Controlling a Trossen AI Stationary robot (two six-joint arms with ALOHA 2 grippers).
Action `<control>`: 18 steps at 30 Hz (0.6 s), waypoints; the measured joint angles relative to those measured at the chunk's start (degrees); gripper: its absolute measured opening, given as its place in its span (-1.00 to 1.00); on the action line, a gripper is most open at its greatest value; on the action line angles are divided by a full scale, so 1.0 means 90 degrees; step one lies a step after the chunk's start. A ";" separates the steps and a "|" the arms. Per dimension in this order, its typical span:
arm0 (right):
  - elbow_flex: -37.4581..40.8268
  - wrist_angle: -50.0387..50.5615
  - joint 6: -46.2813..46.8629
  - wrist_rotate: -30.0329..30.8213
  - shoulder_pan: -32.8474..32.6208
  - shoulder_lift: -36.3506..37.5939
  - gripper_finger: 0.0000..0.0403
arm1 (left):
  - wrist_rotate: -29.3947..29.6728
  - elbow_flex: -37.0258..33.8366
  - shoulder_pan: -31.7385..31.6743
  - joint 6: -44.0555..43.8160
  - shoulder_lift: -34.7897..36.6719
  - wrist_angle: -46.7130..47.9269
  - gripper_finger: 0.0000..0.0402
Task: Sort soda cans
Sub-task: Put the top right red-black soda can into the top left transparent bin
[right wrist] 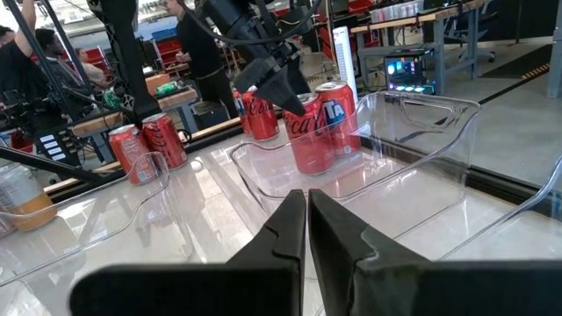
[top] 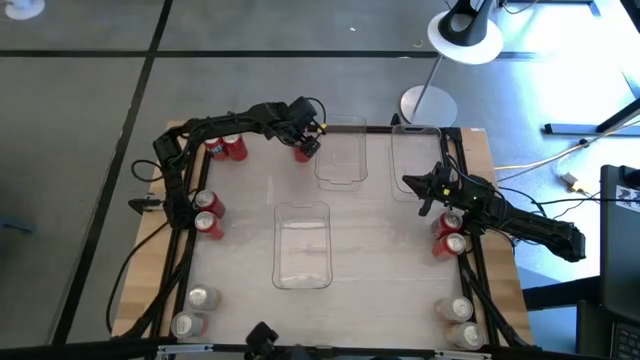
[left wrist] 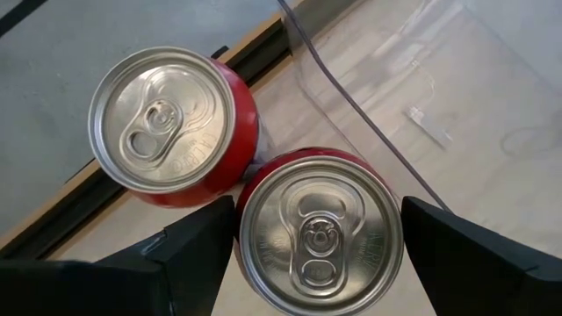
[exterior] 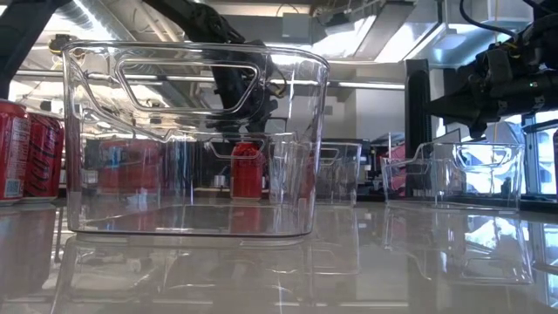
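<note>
Two red soda cans with silver tops stand side by side near the table's far edge, just left of a clear bin (top: pixel 340 152). My left gripper (left wrist: pixel 318 241) comes down on the nearer can (left wrist: pixel 320 233), one finger on each side; the other can (left wrist: pixel 171 123) stands free beside it. From above, the gripper (top: pixel 305 138) hides most of the pair. My right gripper (right wrist: pixel 307 230) is shut on nothing and hovers level by the right bin (top: pixel 415 160). More red cans (top: pixel 225 148) stand farther left along the far edge. My left gripper holds the nearer red can by two opposite sides of its body (left wrist: pixel 241 254), pinched between the two fingers (left wrist: pixel 198 254). The fingers slant down from above, with the can's silver top between them. The can stands upright; its base (exterior: pixel 247 194) looks set on the table.
A third clear bin (top: pixel 302 243) lies at the table's middle. Pairs of red cans stand at the left (top: pixel 208 212) and right (top: pixel 450 232) sides. Silver cans sit at the near left (top: pixel 195 310) and near right (top: pixel 460 320) corners. People and benches show beyond the table.
</note>
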State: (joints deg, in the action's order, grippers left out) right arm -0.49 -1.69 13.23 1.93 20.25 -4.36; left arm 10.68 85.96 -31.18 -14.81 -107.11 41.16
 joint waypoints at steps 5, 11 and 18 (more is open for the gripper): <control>0.0000 0.0002 0.0000 0.0000 0.0000 0.0000 -0.91 | -0.0041 -0.0089 -0.0082 -0.0082 -0.0017 -0.0035 0.53; 0.0002 0.0004 0.0000 -0.0002 0.0000 0.0000 -0.91 | -0.0076 -0.0161 -0.0090 -0.0095 -0.0084 -0.0025 0.71; 0.0000 0.0005 0.0002 0.0000 0.0000 0.0000 -0.91 | -0.0042 -0.0155 -0.0090 0.0053 -0.0103 -0.0010 0.95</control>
State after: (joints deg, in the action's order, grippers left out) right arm -0.49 -1.65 13.26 1.93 20.25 -4.36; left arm 10.30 84.56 -31.99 -14.33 -108.03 41.06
